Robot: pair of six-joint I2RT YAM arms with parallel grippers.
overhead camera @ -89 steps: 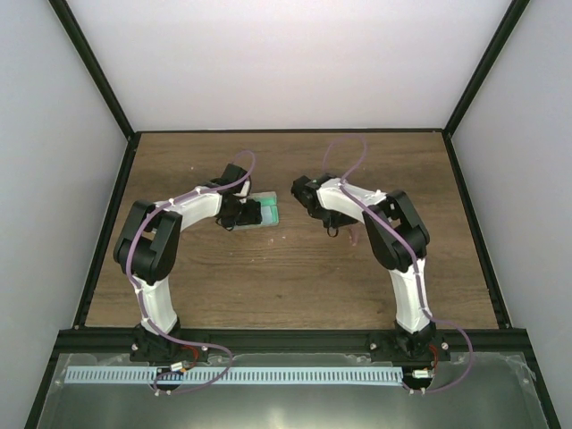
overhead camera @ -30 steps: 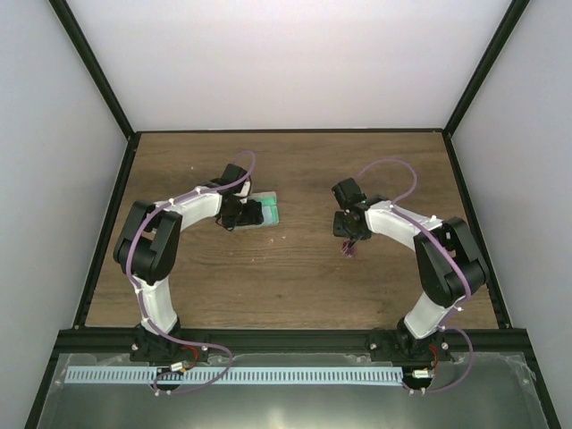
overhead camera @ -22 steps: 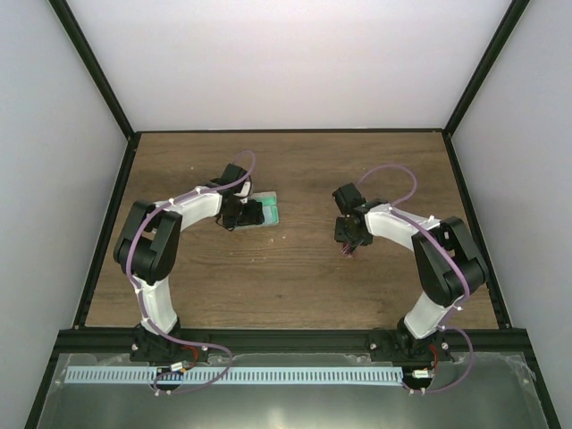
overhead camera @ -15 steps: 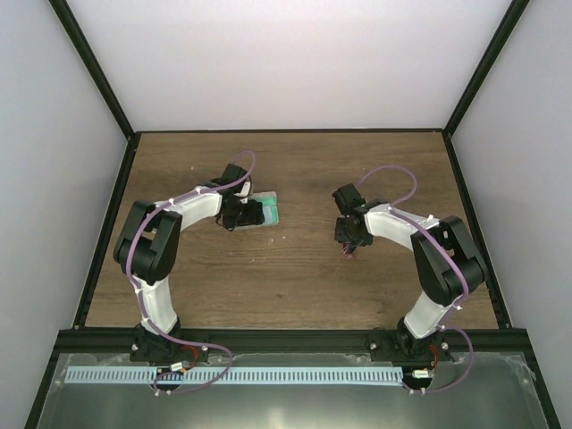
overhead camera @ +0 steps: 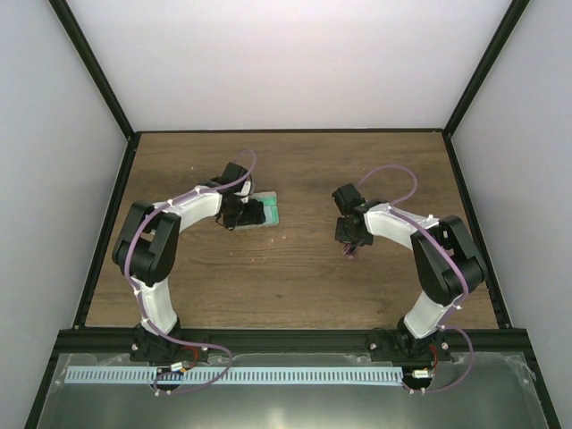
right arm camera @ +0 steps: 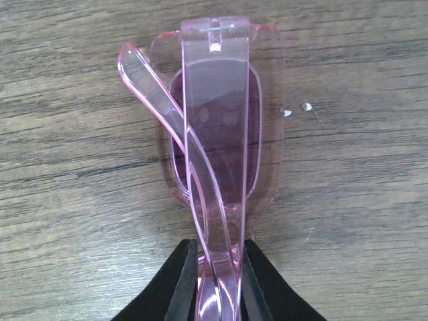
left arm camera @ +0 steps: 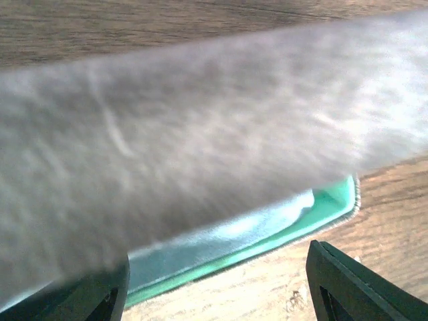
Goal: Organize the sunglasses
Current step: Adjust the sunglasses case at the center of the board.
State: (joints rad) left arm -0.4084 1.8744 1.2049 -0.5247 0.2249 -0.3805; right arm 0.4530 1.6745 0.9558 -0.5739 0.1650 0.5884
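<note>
The sunglasses [right arm camera: 221,134], with a clear pink frame, folded arms and tinted lenses, lie on the wood right of centre [overhead camera: 350,251]. My right gripper [right arm camera: 217,267] is shut on their near end, a black pad pressing each side of the folded frame. My left gripper [left arm camera: 217,294] stands open at the grey case [overhead camera: 266,212]. Its fingers [left arm camera: 348,281] are spread wide in front of the case's green lining [left arm camera: 321,204]. The blurred grey lid [left arm camera: 200,120] fills most of the left wrist view. A light blue cloth [left arm camera: 267,217] lies inside the case.
Black frame rails [overhead camera: 116,206] border the wooden table [overhead camera: 295,286] on the left, right and back. Bare wood lies between the case and the sunglasses.
My right gripper's jaws have narrowed onto the sunglasses, which have shifted slightly on the wood. The left arm and the case have not moved.
</note>
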